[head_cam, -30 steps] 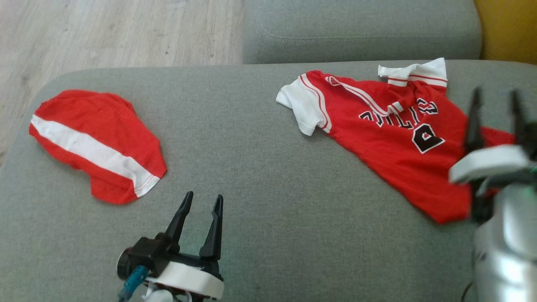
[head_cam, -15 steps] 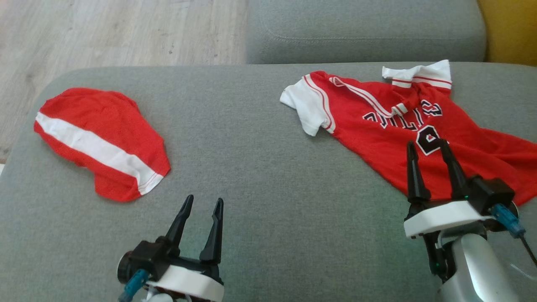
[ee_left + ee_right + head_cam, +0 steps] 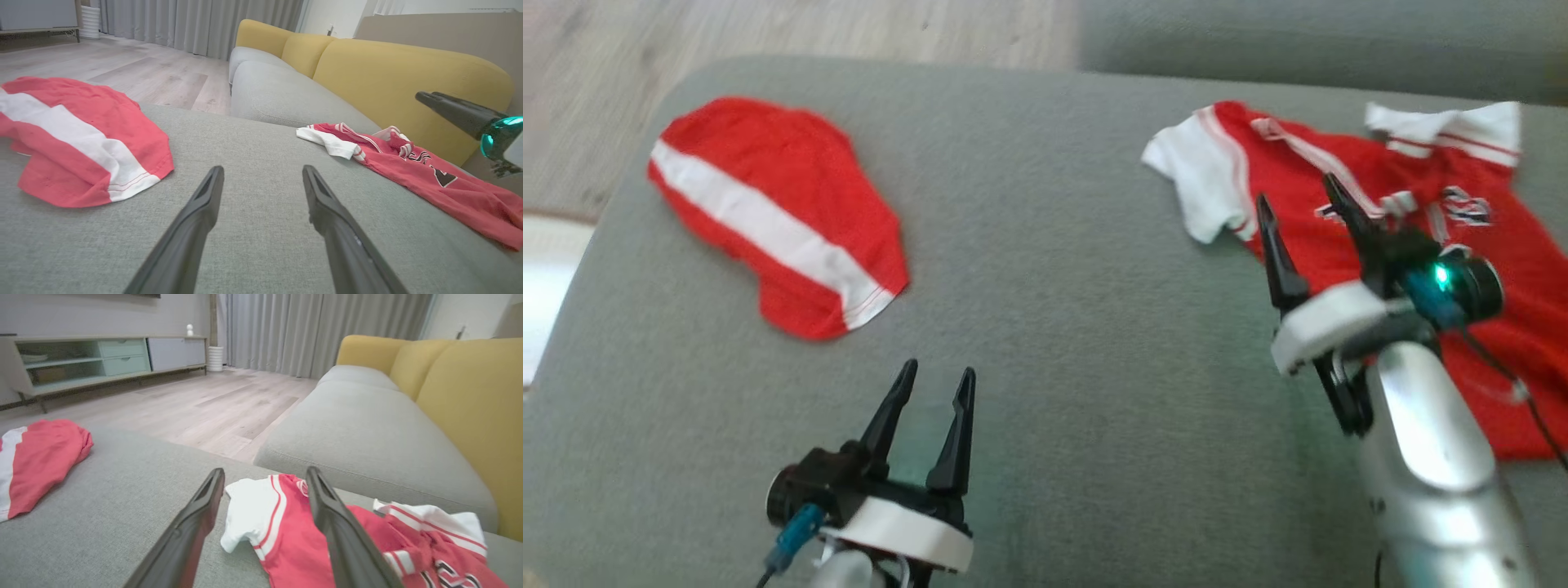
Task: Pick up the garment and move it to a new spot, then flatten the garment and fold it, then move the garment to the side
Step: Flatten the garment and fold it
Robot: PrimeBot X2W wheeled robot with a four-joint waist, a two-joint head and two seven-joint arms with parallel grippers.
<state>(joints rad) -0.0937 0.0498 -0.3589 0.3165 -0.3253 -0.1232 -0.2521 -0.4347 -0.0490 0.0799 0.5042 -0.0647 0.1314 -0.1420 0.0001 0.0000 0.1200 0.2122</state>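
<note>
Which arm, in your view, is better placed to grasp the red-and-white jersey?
Probably right: the open right gripper hovers over the red jersey with white sleeves; the open left gripper is over bare grey cushion, apart.

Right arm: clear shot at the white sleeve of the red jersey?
Probably yes. The right pincer hangs open near the white sleeve of the red basketball jersey; nothing lies between them on the grey sofa cushion.

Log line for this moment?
right gripper: open, above jersey sleeve | left gripper: open, empty, over cushion | red striped garment: lying left
</note>
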